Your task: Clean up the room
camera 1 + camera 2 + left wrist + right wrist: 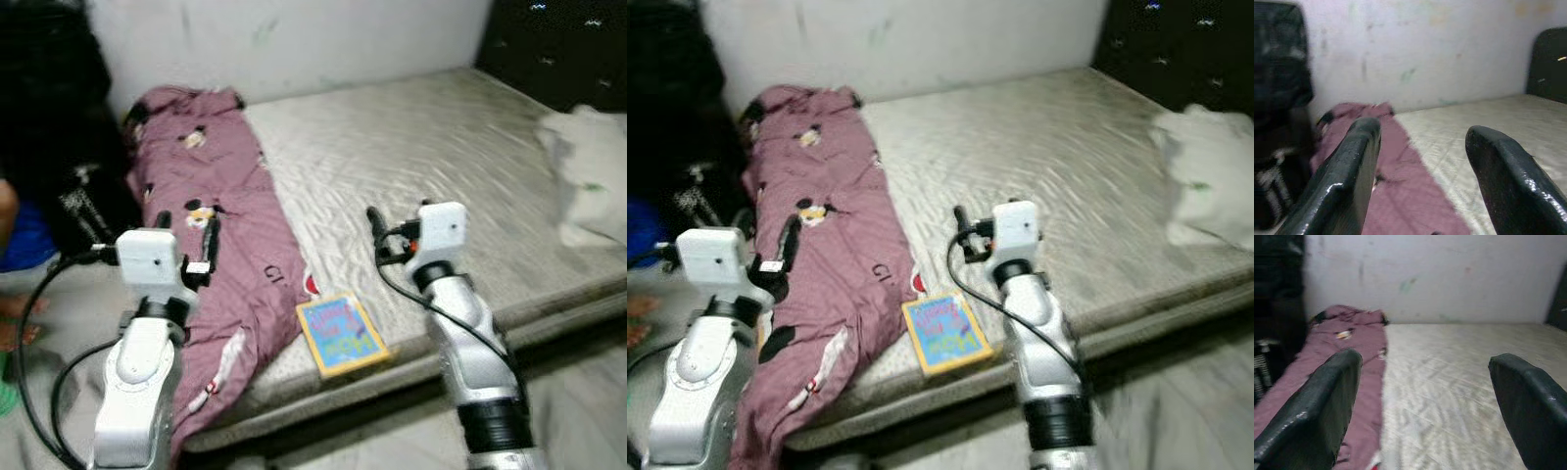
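Bare mattress (411,166); mauve blanket (211,225); book (341,335), title unreadable.

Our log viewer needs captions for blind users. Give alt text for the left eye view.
A bare mattress holds a maroon printed blanket along its left side and a small colourful book near the front edge. Both pincers, left pincer and right pincer, are raised over it.

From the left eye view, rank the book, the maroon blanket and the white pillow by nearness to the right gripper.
1. Book: at the mattress's near edge, just left of the right gripper.
2. Maroon blanket: farther left, draped over the mattress's left side.
3. White pillow: far right, farthest.
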You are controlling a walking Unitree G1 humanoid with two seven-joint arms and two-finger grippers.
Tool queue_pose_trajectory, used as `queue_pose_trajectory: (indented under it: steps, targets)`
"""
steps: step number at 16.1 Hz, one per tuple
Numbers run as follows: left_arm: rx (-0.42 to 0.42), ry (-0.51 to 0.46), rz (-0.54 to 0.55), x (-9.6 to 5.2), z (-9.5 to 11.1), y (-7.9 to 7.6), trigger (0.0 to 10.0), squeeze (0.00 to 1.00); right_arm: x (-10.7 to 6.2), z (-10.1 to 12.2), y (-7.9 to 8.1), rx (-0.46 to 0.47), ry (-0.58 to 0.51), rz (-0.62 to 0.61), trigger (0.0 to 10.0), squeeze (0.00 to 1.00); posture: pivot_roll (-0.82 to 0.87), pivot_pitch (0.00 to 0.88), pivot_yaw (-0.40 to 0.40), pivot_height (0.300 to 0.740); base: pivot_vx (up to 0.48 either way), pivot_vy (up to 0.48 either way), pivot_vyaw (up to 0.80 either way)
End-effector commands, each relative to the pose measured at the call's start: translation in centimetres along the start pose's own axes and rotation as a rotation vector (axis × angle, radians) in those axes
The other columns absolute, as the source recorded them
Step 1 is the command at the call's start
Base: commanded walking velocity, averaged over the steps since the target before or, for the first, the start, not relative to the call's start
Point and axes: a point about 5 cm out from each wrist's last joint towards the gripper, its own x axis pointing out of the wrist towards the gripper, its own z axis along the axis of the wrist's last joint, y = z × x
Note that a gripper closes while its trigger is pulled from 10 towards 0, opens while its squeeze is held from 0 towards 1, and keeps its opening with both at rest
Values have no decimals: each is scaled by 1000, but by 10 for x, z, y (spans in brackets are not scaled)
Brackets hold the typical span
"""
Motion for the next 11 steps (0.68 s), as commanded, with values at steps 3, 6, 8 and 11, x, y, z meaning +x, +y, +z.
queue_pose_trajectory:
  steps: [3,6,8,11]
  targets:
    - [16,8,11,1,0,2,10000,0,1,4,2,-27,-15,20,10000,0,70,0,8,740,0,0,267]
    - [19,12,11,1,0,2,10000,0,2,4,2,-21,-15,17,10000,0,69,0,8,740,0,0,800]
    - [26,8,7,2,0,1,10000,0,2,4,2,-22,-14,17,10000,0,69,0,8,740,0,0,800]
    - [30,7,11,3,0,1,10000,0,3,3,1,-24,-12,17,10000,0,67,0,10,740,0,0,800]
